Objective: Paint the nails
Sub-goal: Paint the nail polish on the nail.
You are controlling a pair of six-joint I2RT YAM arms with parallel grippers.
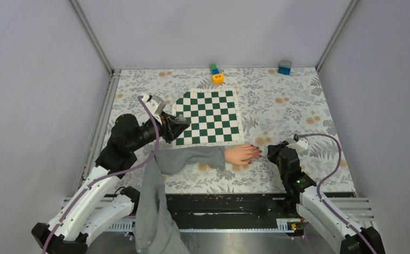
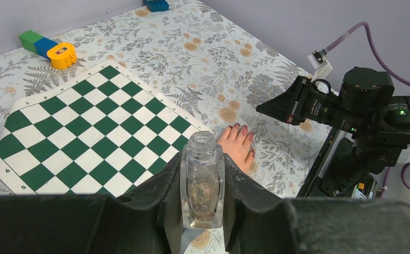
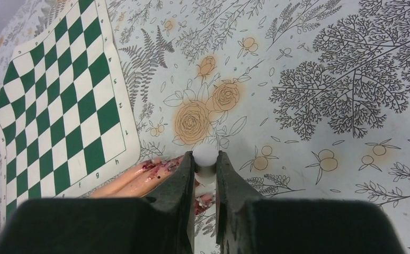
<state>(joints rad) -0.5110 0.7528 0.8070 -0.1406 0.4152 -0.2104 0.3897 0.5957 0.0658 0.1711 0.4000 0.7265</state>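
Arm in grey sleeve (image 1: 189, 160): lies flat between the two robot hands, its pale fingers pointing at the right hand. Strokes want light pressure so that it does not shift.
Left hand (image 1: 177, 123): closed on a glass bottle and raised on the far side of the sleeve, well apart from the right hand.
Right hand (image 1: 273, 152): clamped on a white brush cap, poised right at the pale fingertips.
Bottle (image 2: 202, 182): upright in the left hand with no cap and its neck open. It is best held level so that nothing spills and a refill dip is easy.
Brush cap (image 3: 205, 154): pinched between the right hand's fingers. The bristles are hidden below it, so contact cannot be told.
Nails (image 2: 243, 129): dark red and glossy, directly under and just beside the right hand's tips. Red smears show on the skin around them, so short strokes from base to tip, one nail at a time and clear of the skin, seem wisest.
Worktop (image 1: 298, 106): covered in a floral print and carries everything.
Chessboard mat (image 1: 209, 117): just beside the left hand and beyond the sleeve, outside the stroke path.
Blocks (image 1: 284, 67): far ahead of both hands.
Orange toy (image 1: 217, 78): far ahead too, beyond the mat.
Hindrance: probably only the right hand's own fingers, which hide the brush tip.
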